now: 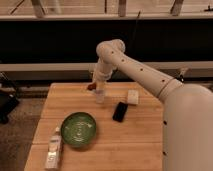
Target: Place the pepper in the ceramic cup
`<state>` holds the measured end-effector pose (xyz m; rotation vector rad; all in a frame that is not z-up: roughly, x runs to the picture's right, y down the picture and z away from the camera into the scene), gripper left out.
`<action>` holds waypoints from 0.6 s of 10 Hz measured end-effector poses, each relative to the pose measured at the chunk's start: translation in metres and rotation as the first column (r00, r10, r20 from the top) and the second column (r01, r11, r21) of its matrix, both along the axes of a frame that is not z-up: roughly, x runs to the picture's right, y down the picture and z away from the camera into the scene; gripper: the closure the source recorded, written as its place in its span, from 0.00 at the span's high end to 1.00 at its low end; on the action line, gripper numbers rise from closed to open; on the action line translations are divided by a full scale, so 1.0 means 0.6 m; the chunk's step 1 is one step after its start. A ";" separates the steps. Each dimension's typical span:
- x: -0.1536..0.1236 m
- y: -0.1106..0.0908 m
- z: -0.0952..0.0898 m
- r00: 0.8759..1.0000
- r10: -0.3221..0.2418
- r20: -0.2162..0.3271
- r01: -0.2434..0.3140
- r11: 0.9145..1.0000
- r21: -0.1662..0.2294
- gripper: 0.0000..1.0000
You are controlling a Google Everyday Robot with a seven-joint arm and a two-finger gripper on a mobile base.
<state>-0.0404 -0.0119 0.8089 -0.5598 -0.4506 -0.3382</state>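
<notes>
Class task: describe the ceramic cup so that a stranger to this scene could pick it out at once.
On the wooden table, look toward the far edge, just below the gripper shut on the pepper. The ceramic cup stands there: small, pale, handleless, far smaller than the green bowl.

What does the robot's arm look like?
The arm is white, thick and rounded like a tube, with a bulging elbow joint and a row of small dark dots along it. Its gripper, above the wooden table, is small and pale.
</notes>
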 end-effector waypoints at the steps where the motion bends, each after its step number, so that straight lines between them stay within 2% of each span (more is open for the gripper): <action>1: -0.005 0.003 0.000 1.000 0.000 0.007 0.000 1.000 -0.006 0.00; 5: -0.030 0.013 0.000 0.999 -0.003 0.035 0.004 1.000 -0.026 0.00; 6: -0.033 0.014 0.002 0.999 -0.002 0.038 0.003 1.000 -0.029 0.04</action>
